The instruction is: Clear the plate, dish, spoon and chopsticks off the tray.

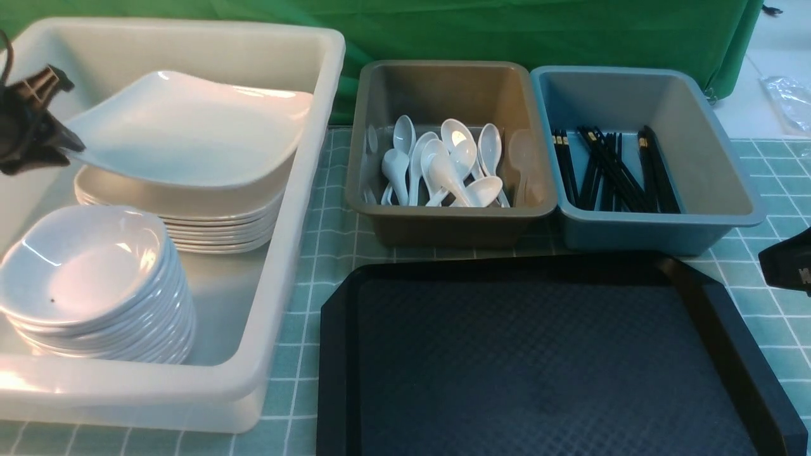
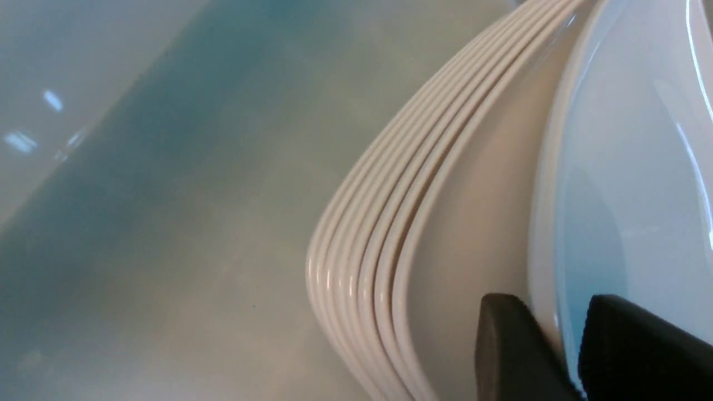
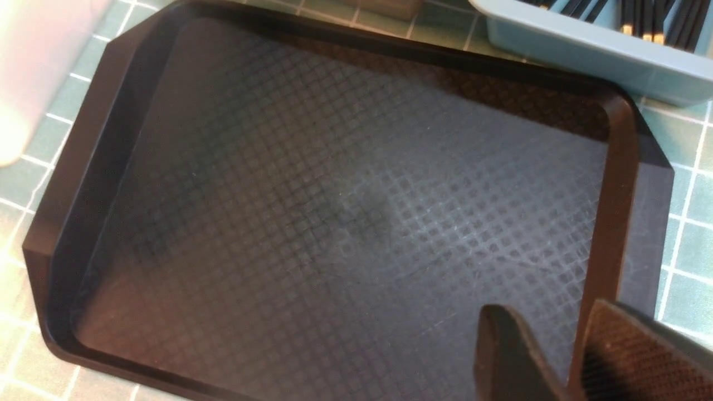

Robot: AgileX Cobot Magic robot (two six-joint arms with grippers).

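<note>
In the front view, the left gripper (image 1: 63,142) pinches the rim of the glossy white squarish plate (image 1: 190,130), held tilted above a stack of plates (image 1: 209,228) inside the white tub (image 1: 279,266), while the black tray (image 1: 538,354) sits bare on the checked teal cloth (image 1: 329,221) beside that tub. The left wrist view shows the black fingers (image 2: 501,345) clamped on the plate's edge (image 2: 624,167), beside the stack's ridged rims (image 2: 356,234). In the right wrist view, the right gripper (image 3: 562,356) hovers over the tray's diamond-textured floor (image 3: 334,195), its jaws narrowly parted and holding nothing.
</note>
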